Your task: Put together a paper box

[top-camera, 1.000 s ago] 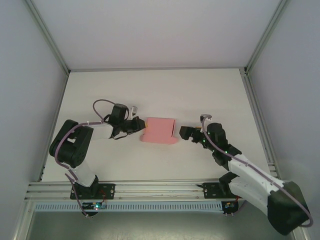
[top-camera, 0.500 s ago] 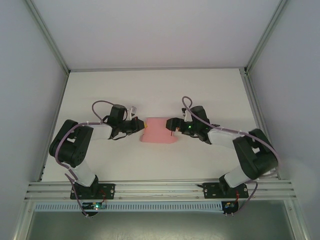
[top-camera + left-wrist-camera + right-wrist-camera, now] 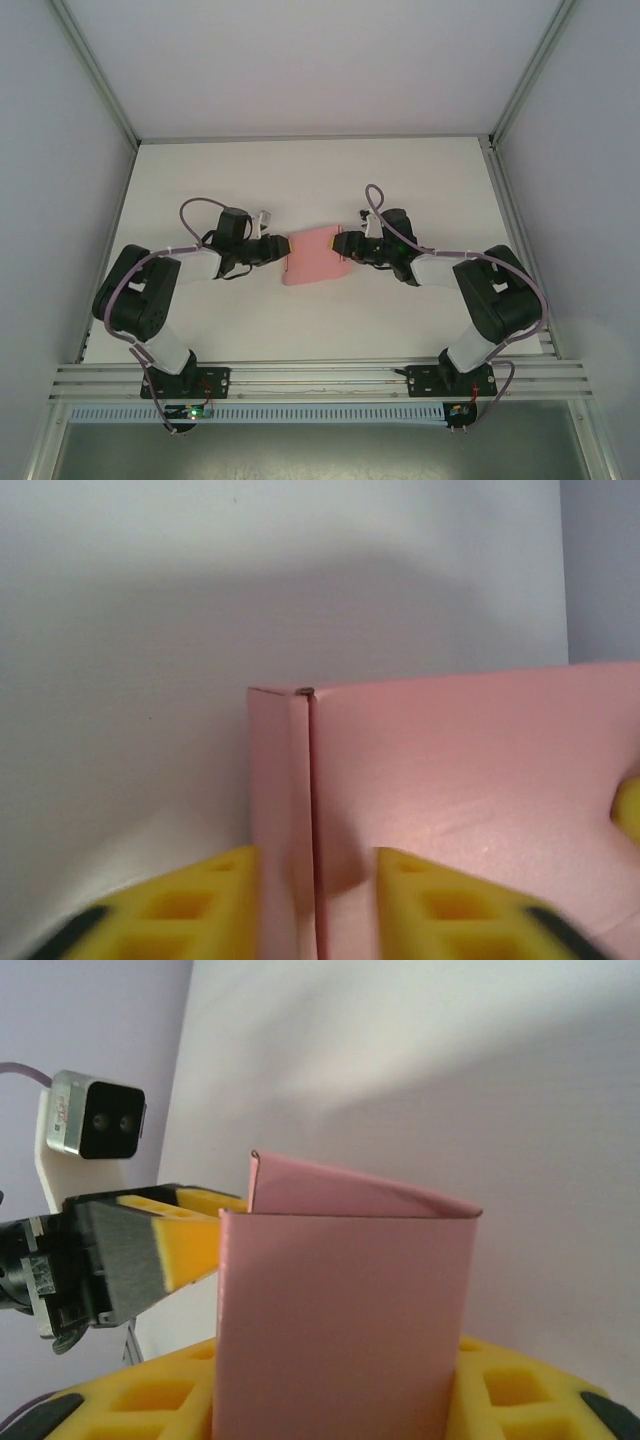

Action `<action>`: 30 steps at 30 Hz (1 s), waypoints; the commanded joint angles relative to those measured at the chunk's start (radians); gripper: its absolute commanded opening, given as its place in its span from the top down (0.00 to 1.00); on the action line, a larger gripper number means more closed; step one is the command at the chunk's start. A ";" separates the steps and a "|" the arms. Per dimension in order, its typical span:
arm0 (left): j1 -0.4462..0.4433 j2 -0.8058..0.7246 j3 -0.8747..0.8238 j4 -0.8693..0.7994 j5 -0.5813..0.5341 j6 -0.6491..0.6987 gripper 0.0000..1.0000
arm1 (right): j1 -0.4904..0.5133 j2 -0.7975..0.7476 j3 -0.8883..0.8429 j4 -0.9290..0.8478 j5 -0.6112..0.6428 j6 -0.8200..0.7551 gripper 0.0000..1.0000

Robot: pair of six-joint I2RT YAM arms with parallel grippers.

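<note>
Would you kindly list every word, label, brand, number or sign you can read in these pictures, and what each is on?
None can be read.
Plain pink card paper box: blank faces, no print.
White camera module on the left wrist: no legible label.
Small circuit board at the left arm's base: any markings too small to read.
</note>
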 commanded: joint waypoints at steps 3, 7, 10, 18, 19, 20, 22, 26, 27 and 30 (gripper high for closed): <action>-0.099 -0.223 0.114 -0.201 -0.225 0.361 0.00 | -0.040 -0.101 0.031 -0.100 0.001 0.067 0.61; -0.253 -0.374 0.137 -0.253 -0.445 0.759 0.00 | -0.095 -0.117 0.119 -0.366 -0.022 0.161 0.64; -0.302 -0.421 0.153 -0.293 -0.367 0.959 0.00 | -0.133 -0.106 0.152 -0.427 -0.132 0.270 0.68; -0.432 -0.280 0.322 -0.557 -0.533 1.257 0.00 | -0.215 -0.078 0.287 -0.744 -0.334 0.312 0.73; -0.440 -0.268 0.332 -0.572 -0.540 1.267 0.00 | -0.223 -0.081 0.301 -0.775 -0.339 0.305 0.73; -0.445 -0.255 0.342 -0.583 -0.546 1.265 0.00 | -0.230 -0.081 0.313 -0.802 -0.341 0.306 0.73; -0.461 -0.236 0.351 -0.596 -0.543 1.276 0.00 | -0.235 -0.089 0.320 -0.831 -0.338 0.331 0.79; -0.483 -0.194 0.362 -0.571 -0.565 1.301 0.00 | -0.241 -0.113 0.315 -0.806 -0.335 0.391 0.78; -0.483 -0.184 0.366 -0.561 -0.577 1.301 0.00 | -0.232 -0.116 0.317 -0.808 -0.340 0.390 0.78; -0.484 -0.158 0.367 -0.527 -0.637 1.313 0.04 | -0.232 -0.118 0.305 -0.814 -0.363 0.400 0.75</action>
